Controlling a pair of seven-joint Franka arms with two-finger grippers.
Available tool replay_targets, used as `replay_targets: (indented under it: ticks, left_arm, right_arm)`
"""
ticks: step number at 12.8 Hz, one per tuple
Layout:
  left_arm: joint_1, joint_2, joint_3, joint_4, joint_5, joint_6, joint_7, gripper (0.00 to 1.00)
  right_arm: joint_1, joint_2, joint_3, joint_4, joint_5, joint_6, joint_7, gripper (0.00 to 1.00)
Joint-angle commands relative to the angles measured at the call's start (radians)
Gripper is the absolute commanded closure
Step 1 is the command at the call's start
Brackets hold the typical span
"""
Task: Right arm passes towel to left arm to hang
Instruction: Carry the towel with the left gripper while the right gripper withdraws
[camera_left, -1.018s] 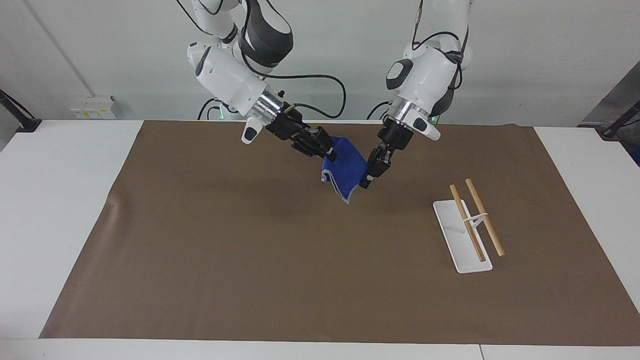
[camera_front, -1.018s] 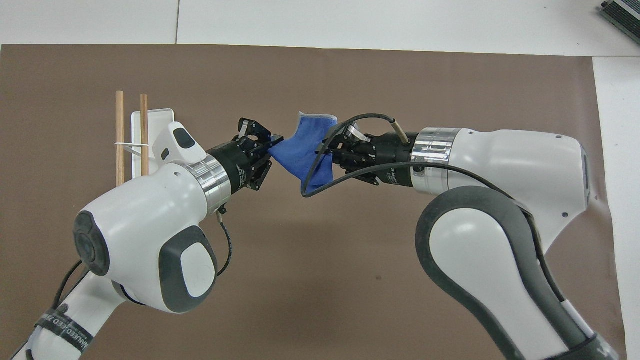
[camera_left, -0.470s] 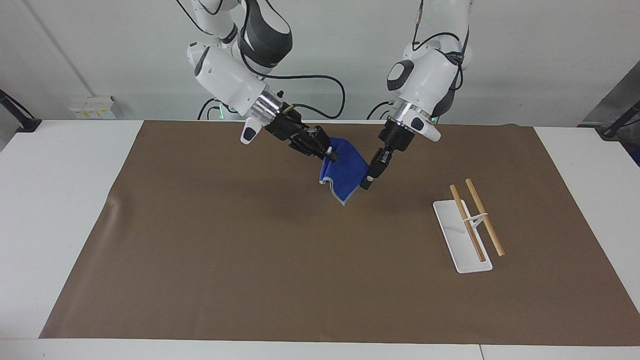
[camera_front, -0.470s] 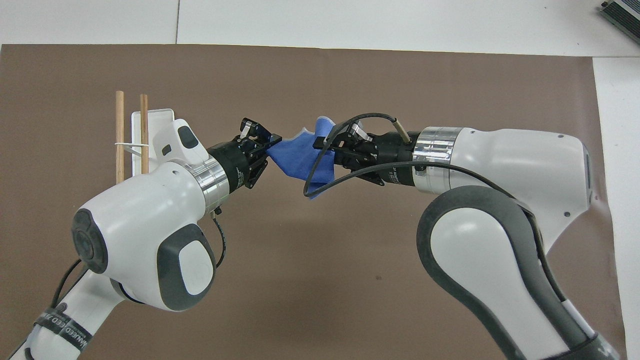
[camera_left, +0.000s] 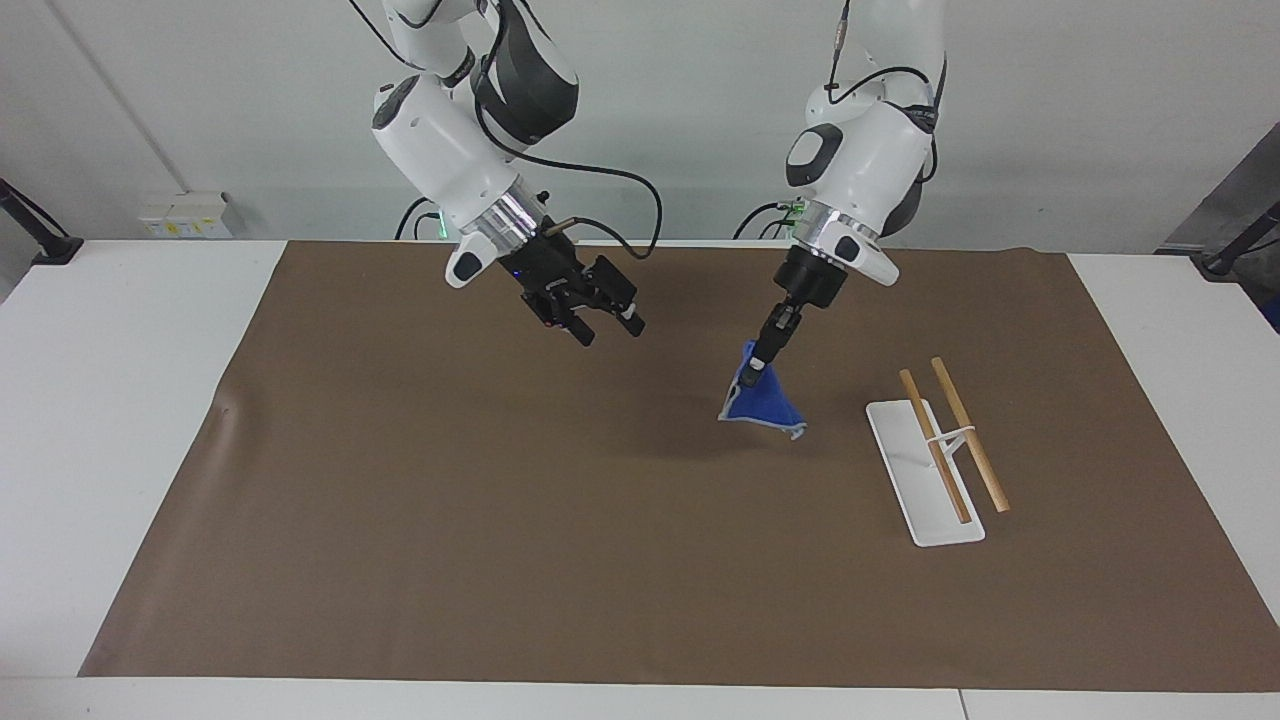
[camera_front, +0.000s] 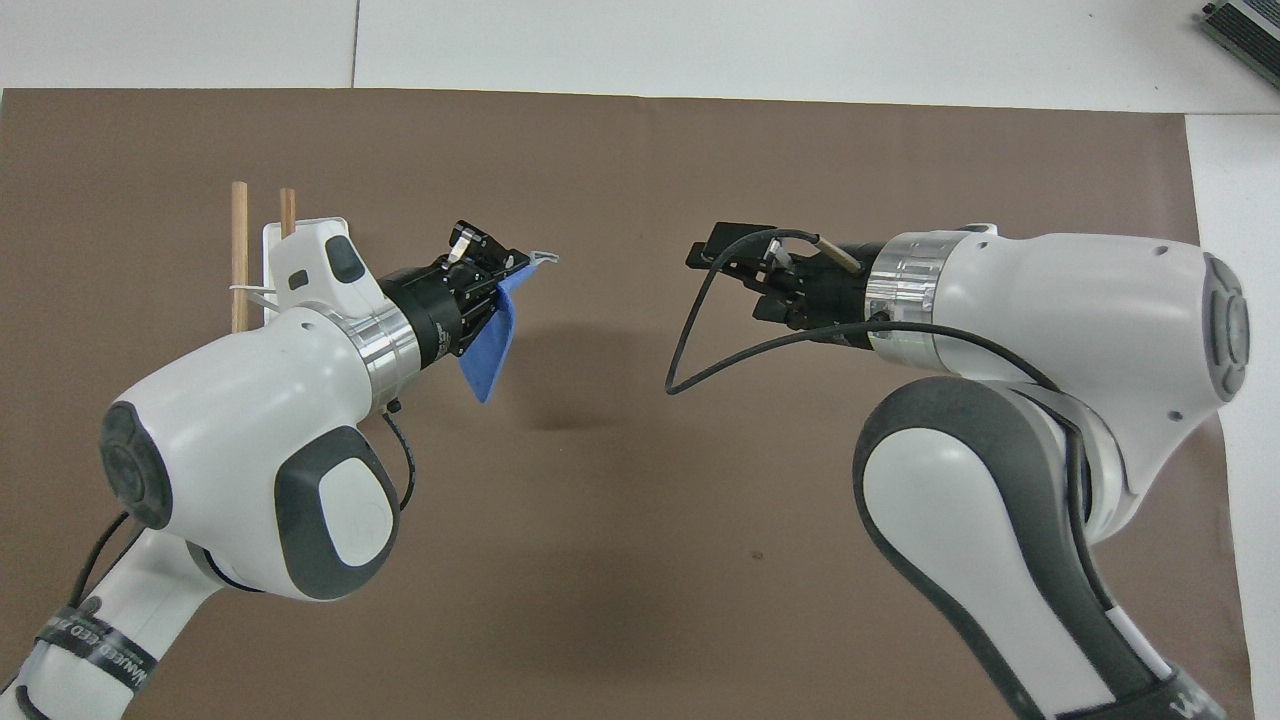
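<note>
Since a second ago: right gripper (camera_left: 605, 325) off the towel (camera_left: 762, 405), fingers wide, empty, over the mat (camera_left: 400, 520) toward the right arm's end. Next across, towel hanging from the left gripper (camera_left: 750, 378), pinched by one corner only, over the mat just short of the rack (camera_left: 925, 480). Risks from here: slipping out of so small a pinch, bunching, or draping crooked over the rails.
</note>
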Motion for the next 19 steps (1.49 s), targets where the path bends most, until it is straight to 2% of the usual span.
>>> replay_targets:
  ticks: [1,5,8,11,14,17,19]
  left_arm:
    - [0.01,0.001,0.071,0.004,-0.013,-0.014,0.118,1.0]
    - [0.01,0.022,0.227,0.019,-0.013,-0.049,0.334,1.0]
    - [0.012,0.063,0.273,0.036,-0.011,-0.054,0.61,1.0]
    - [0.023,0.096,0.312,0.129,-0.005,-0.176,0.734,1.0]
    - [0.024,0.096,0.344,0.149,0.065,-0.262,0.821,1.0]
    - [0.036,0.093,0.353,0.153,0.072,-0.299,0.907,1.0]
    - [0.047,0.088,0.395,0.153,0.073,-0.357,1.017,1.0]
  right_arm:
    - [-0.074,-0.039,0.006,-0.007,-0.074,-0.035,0.001,0.0]
    - [-0.143,-0.106,0.006,0.0,-0.319,-0.216,-0.003,0.0]
    - [-0.178,-0.106,0.003,0.055,-0.436,-0.286,-0.023,0.0]
    - [-0.206,-0.095,0.003,0.134,-0.559,-0.431,-0.031,0.0]
    - [-0.228,-0.094,0.006,0.168,-0.623,-0.54,-0.063,0.0]
    - [-0.257,-0.092,0.005,0.212,-0.648,-0.626,-0.127,0.0]
    - [-0.26,-0.091,-0.003,0.228,-0.648,-0.675,-0.143,0.0]
